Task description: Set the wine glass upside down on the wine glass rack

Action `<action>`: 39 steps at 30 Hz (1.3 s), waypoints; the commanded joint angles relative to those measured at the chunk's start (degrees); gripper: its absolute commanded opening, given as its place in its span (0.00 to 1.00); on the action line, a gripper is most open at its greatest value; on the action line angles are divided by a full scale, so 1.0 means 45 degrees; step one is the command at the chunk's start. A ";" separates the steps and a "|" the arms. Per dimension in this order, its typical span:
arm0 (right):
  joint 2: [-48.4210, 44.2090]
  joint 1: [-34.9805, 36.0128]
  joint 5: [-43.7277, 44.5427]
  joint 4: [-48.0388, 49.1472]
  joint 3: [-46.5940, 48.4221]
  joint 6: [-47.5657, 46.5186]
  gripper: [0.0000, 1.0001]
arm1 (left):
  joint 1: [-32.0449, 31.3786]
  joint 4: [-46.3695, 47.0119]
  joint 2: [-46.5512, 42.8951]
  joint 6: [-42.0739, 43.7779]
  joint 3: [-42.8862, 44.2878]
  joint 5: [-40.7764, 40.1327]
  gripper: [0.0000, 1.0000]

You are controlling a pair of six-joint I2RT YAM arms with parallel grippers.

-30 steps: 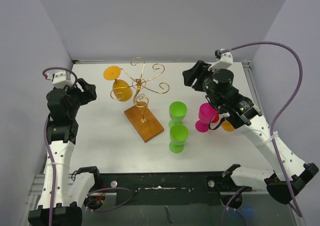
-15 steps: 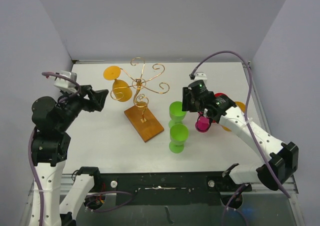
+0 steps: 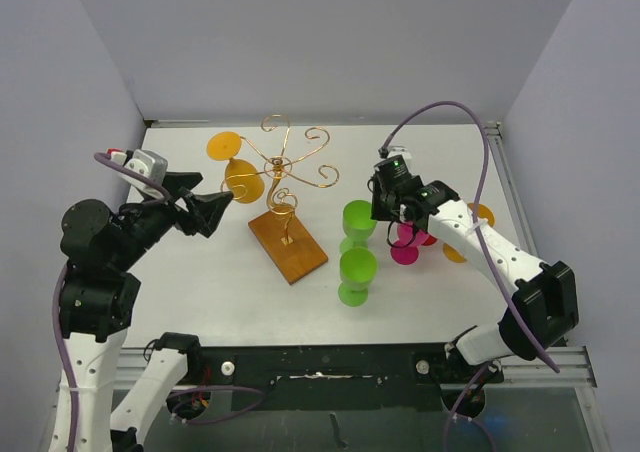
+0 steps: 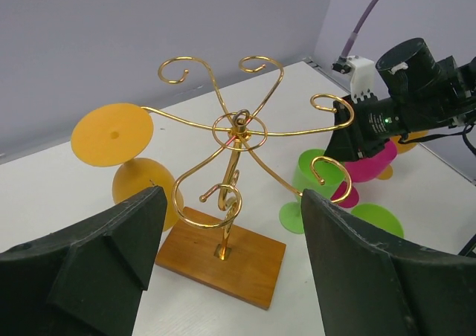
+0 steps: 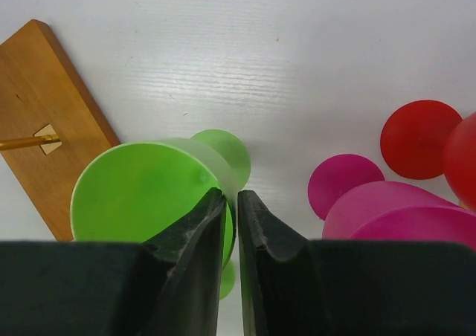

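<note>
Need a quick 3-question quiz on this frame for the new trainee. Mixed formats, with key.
1. True or false: the orange wine glass on the left hangs upside down on the wine glass rack.
2. Whose rim sits between the fingers of the right gripper? A) magenta glass B) green wine glass C) red glass
3. Fill in: the left gripper, facing the rack, is ____ (open/shut).

Key: 1 true; 2 B; 3 open.

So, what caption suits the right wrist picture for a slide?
Right gripper pinching the rim of a green wine glass; wooden base at left, pink glass at right.
</note>
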 commanded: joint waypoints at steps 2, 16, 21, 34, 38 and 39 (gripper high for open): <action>-0.0192 -0.0473 -0.0790 0.1005 -0.0100 -0.0030 0.10 | -0.0153 0.1082 -0.0004 0.0323 0.0828 0.0630 0.73; -0.2030 -0.0555 0.2573 0.3561 0.1239 -0.1375 0.00 | -0.0134 0.5064 0.1074 -0.3660 0.1228 0.2287 0.73; -0.3346 -0.0453 0.3724 0.6121 0.1155 -0.2035 0.00 | -0.0143 0.7389 0.2057 -0.6368 0.1166 0.2462 0.73; -0.5100 0.2190 0.3192 1.6699 -0.1458 -0.4859 0.00 | -0.0906 1.2747 0.4294 -1.3507 0.0735 -0.0700 0.70; -0.4588 0.2897 0.2312 1.8467 -0.1478 -0.4959 0.00 | -0.2054 1.2516 0.4485 -1.3839 0.0643 -0.2423 0.66; -0.4475 0.3036 0.2176 1.8818 -0.1461 -0.4951 0.00 | -0.2288 1.2404 0.4508 -1.3929 0.0633 -0.2798 0.65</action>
